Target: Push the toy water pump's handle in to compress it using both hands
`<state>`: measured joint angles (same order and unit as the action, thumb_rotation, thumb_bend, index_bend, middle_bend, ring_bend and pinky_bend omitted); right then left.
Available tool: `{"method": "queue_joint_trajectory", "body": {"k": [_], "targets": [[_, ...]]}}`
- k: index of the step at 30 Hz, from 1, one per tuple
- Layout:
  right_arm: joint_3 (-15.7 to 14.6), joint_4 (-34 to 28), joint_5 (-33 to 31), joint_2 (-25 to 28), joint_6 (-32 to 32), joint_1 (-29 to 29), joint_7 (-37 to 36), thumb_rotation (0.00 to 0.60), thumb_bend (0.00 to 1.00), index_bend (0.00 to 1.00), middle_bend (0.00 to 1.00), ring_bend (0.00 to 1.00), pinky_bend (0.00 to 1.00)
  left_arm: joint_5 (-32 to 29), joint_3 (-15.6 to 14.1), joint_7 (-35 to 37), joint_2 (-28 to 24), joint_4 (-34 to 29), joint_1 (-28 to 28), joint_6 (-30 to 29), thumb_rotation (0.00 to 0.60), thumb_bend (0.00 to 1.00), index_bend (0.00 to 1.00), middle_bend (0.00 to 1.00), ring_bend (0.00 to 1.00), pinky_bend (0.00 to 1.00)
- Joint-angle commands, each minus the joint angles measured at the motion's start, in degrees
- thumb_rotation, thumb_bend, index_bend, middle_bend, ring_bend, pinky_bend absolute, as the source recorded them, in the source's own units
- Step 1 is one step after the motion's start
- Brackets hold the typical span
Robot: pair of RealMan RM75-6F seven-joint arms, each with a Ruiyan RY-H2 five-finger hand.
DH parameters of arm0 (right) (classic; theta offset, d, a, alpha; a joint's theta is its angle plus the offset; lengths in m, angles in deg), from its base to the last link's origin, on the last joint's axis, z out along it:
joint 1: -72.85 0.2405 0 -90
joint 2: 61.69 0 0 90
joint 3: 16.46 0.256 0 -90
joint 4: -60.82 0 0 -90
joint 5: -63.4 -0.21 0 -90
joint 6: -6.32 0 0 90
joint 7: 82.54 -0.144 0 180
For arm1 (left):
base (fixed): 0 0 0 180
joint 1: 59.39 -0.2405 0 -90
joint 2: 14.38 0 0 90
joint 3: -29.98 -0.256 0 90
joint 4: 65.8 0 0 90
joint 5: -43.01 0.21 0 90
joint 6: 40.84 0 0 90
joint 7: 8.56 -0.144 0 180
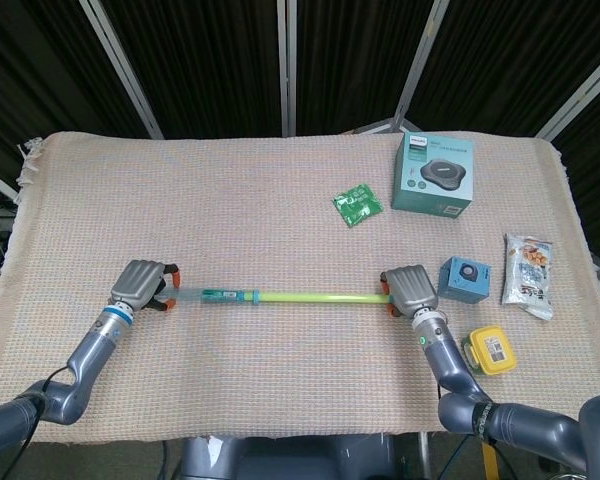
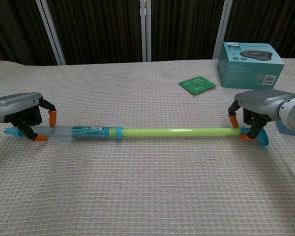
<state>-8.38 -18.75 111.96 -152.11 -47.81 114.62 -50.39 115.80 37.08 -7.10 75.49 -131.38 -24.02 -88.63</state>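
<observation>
In the head view, the left hand (image 1: 143,283) sits at lower left, its fingers curled over the clear barrel end of the toy water pump (image 1: 280,296). The right hand (image 1: 411,288), right of centre, grips the handle end. The pump lies horizontally across the lower middle of the cloth-covered table (image 1: 230,200), its green rod extended. A teal box (image 1: 434,173) sits at upper right.

In the chest view, the left hand (image 2: 20,114) at the left edge straddles the barrel, orange fingertips (image 2: 52,117) either side. The right hand (image 2: 258,107) clasps the blue handle (image 2: 261,137).
</observation>
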Motion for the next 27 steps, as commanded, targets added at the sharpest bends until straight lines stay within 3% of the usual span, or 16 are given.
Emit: {"method": "queue_joint_trajectory", "body": {"k": [1, 27], "targets": [[0.2, -0.3, 0.1, 0.0, 0.0, 0.1, -0.2, 0.600, 0.44, 0.71, 1.00, 1.00, 1.00, -0.1, 0.2, -0.1, -0.2, -0.7, 0.1, -0.2, 0.600, 0.42, 0.78, 0.99, 0.91, 1.00], [3.9, 0.7, -3.0, -8.1, 0.4, 6.5, 3.7, 0.600, 0.45, 0.72, 1.00, 1.00, 1.00, -5.2, 4.1, -8.6, 5.1, -6.7, 5.3, -0.4, 0.600, 0.43, 0.81, 0.99, 0.91, 1.00]]}}
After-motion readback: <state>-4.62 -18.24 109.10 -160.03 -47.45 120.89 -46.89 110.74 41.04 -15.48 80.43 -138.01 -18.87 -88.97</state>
